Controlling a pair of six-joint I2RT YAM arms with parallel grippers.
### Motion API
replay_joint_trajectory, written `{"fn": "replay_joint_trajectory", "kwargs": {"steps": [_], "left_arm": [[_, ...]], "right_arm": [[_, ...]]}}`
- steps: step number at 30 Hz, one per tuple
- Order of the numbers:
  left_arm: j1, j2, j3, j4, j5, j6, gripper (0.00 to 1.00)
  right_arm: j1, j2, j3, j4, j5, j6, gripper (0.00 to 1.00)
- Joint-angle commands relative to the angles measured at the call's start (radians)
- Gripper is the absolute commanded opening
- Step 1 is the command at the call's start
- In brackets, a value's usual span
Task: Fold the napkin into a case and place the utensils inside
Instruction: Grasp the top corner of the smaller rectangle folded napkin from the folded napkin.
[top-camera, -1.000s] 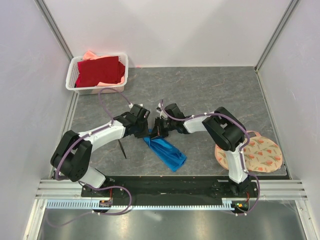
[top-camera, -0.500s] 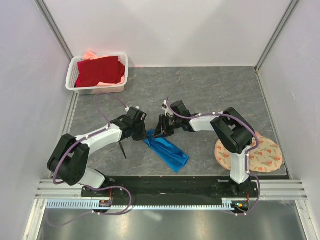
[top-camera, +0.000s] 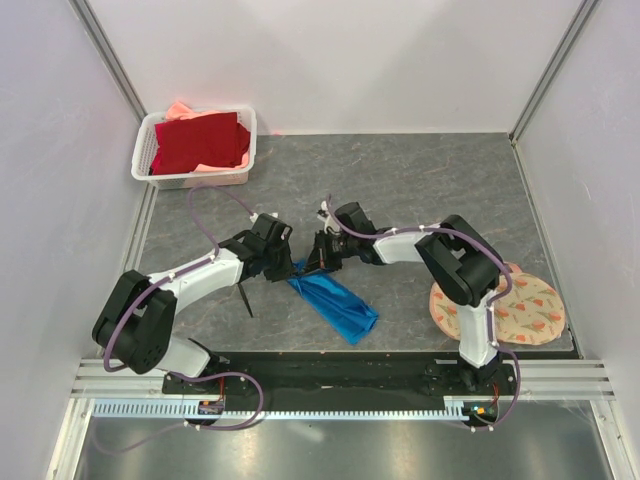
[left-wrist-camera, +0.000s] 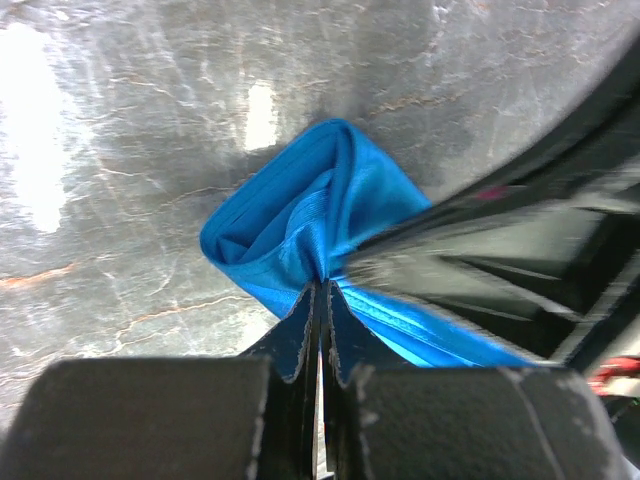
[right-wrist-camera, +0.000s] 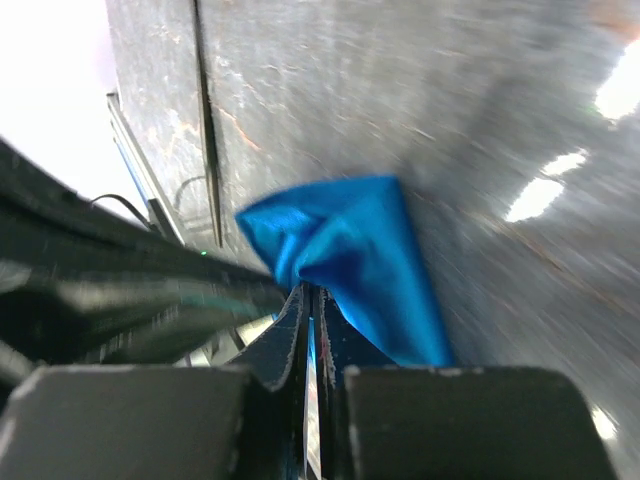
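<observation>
Blue napkin folded narrow, lying diagonal; black utensil nearby, apart.

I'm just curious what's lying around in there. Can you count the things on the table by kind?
Cloths: 3 (shiny royal-blue folded napkin, dark red cloth, salmon-pink cloth under it)
Round peach floral mat: 1
White plastic basket: 1
Thin black utensil lying loose: 1
Total: 6
</observation>
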Motion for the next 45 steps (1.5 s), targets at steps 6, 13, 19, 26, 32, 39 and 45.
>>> {"fn": "replay_joint_trajectory", "kwargs": {"steps": [6,13,19,26,32,39,45], "left_arm": [[0.007,-0.011,0.017,0.042,0.032,-0.03,0.02],[0.031,0.023,0.017,0.004,0.001,-0.025,0.02],[0.034,0.0,0.003,0.003,0.0,-0.019,0.02],[0.034,0.004,-0.002,0.033,0.043,-0.02,0.02],[0.033,-0.017,-0.012,0.057,0.062,-0.034,0.02],[0.034,0.018,0.009,0.068,0.083,-0.037,0.02],[0.034,0.043,0.015,0.048,0.061,-0.034,0.02]], "right_arm": [[0.067,0.119,0.045,0.167,-0.024,0.097,0.09],[0.012,0.017,0.016,0.052,-0.02,0.013,0.31],[-0.007,-0.042,-0.001,0.012,-0.012,-0.022,0.41],[-0.005,0.006,0.008,0.069,-0.029,0.004,0.35],[0.036,0.069,0.027,0.141,-0.038,0.056,0.1],[0.089,0.15,0.082,0.184,-0.052,0.097,0.08],[0.049,0.06,0.047,0.056,-0.009,0.006,0.12]]}}
